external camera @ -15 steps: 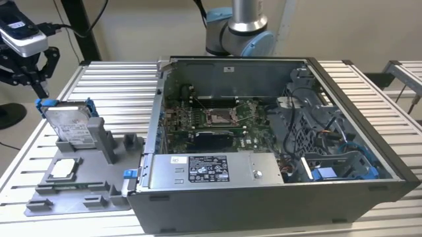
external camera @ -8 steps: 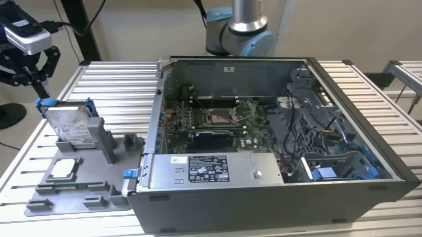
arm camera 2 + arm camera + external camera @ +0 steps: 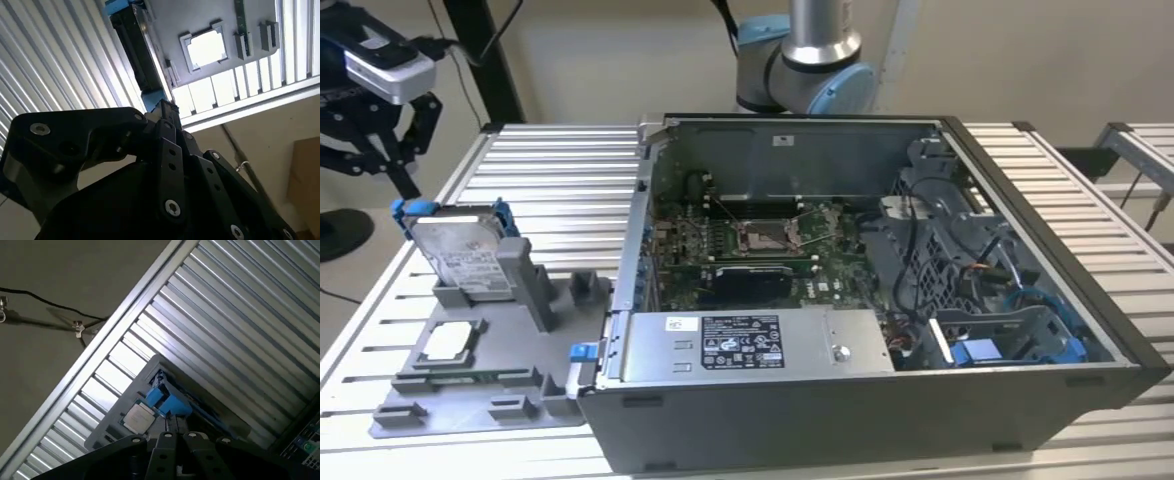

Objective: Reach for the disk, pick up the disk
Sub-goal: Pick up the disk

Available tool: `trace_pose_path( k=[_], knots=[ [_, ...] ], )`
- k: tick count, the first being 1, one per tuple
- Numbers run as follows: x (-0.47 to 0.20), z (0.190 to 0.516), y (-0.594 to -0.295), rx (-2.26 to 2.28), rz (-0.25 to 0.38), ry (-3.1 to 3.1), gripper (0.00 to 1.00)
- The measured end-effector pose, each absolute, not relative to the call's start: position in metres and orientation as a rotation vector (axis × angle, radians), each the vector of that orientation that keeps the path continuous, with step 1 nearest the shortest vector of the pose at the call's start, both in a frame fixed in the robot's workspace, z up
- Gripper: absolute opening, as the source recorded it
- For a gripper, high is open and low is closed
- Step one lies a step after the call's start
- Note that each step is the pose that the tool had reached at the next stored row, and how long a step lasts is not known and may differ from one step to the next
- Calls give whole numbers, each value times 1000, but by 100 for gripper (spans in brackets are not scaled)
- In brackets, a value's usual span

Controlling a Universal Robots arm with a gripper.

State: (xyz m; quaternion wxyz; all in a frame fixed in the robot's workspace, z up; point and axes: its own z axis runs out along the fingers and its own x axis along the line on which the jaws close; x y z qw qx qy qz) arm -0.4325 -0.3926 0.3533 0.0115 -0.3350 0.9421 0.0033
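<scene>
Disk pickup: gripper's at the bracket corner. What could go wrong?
The gripper sits at the blue bracket corner, not over the middle of the disk; an off-centre grab could let it tilt or slip.
The disk stands upright in the grey fixture; a skewed lift might jam it.
The chip lies in that fixture nearby; a dropped disk could hit it.

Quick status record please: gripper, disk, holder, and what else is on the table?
gripper: at the disk's upper corner, by its blue bracket; contact unclear
disk: standing tilted in the grey holder, not lifted
chip: flat in the holder's recess
computer case: open, on the exterior view's right of the holder
</scene>
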Motion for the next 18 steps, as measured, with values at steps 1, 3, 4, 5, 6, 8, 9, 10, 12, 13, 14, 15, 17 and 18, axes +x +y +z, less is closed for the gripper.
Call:
trace_pose_path(
  k=[1,3,4,5,6,8,9,10,12,13,14,15,17,18],
  knots=[
    [-433,353,-392,-1071,10,2929,0],
    [-433,353,-392,-1122,11,2910,0],
    [-433,353,-392,-1142,11,2902,0],
    [-433,353,-392,-1161,12,2895,0],
    [-433,353,-392,-1182,12,2886,0],
    [-433,353,-391,-1219,12,2871,0],
    [-433,353,-391,-1239,12,2862,0],
    [-433,353,-391,-1263,13,2852,0],
    [-433,353,-391,-1317,13,2827,0],
    [-433,353,-391,-1343,14,2816,0],
    [-433,353,-391,-1368,14,2803,0],
    [-433,353,-391,-1395,14,2790,0],
    [-433,353,-391,-1444,15,2765,0],
    [-433,353,-391,-1467,15,2753,0]
  ],
)
